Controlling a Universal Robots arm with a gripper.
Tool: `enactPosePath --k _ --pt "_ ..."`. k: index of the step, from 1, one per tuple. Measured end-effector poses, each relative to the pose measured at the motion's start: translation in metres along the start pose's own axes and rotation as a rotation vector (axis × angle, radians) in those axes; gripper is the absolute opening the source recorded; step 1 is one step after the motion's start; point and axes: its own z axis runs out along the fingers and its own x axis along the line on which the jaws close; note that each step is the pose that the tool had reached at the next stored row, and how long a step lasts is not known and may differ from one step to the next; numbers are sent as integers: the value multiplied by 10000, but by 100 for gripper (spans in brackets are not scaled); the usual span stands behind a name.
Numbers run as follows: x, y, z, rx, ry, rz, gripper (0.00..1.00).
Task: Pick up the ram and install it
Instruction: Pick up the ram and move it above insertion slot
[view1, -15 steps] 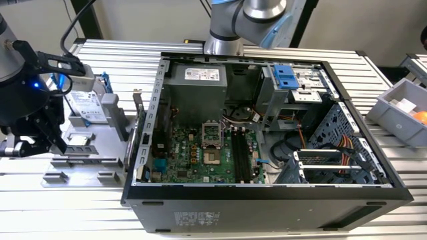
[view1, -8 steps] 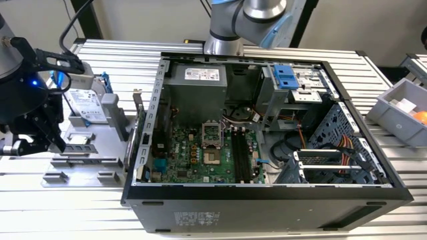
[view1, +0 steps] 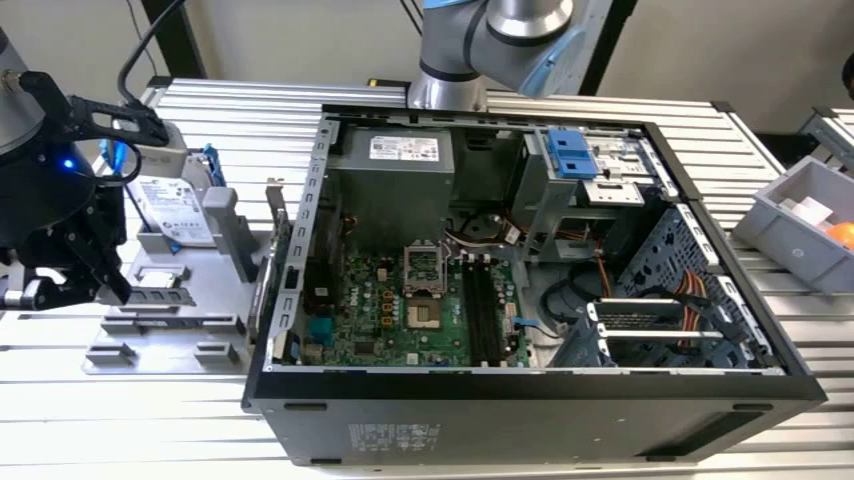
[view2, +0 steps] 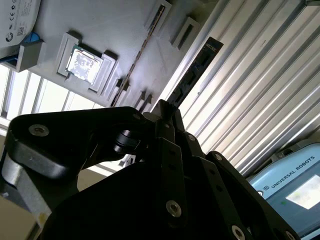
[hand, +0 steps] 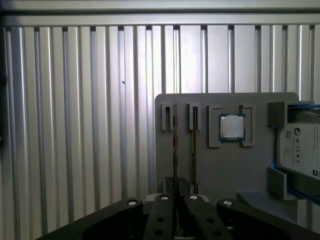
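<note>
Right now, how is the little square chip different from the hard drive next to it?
The chip is small and square; the hard drive is much bigger and longer. The chip has a bare shiny top; the hard drive wears a white label. The hard drive sits in a blue frame; the chip sits between grey ledges. Both are silver and rest on the grey holder.

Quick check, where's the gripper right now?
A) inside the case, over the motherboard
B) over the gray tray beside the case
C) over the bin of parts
B: in the exterior view the gripper is over the gray tray, outside the case on the exterior view's left.
</note>
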Motion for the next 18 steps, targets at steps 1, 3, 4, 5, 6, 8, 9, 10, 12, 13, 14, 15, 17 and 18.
enactPosePath --k 1,3,4,5,6,8,9,10,12,13,14,15,17,18 --pt "0 0 -2 -1 1 1 0" --pt "0 0 -5 0 -1 0 0" --pt "0 0 -7 0 -1 0 0" --pt "0 0 -8 0 -1 0 0" --pt "0 0 -10 0 0 0 0" --pt "0 1 -16 -1 1 1 0" --pt "0 1 -20 -2 2 0 0" --pt "-1 1 -24 -1 1 1 0" --pt "0 1 -34 -1 1 0 0" --pt "-1 1 -39 -1 0 0 0" --pt "0 0 -44 0 0 -1 0" --pt "0 0 -49 -1 1 -2 0" --pt "0 1 -63 -1 1 -2 0" --pt "-1 1 -70 0 0 -2 0"
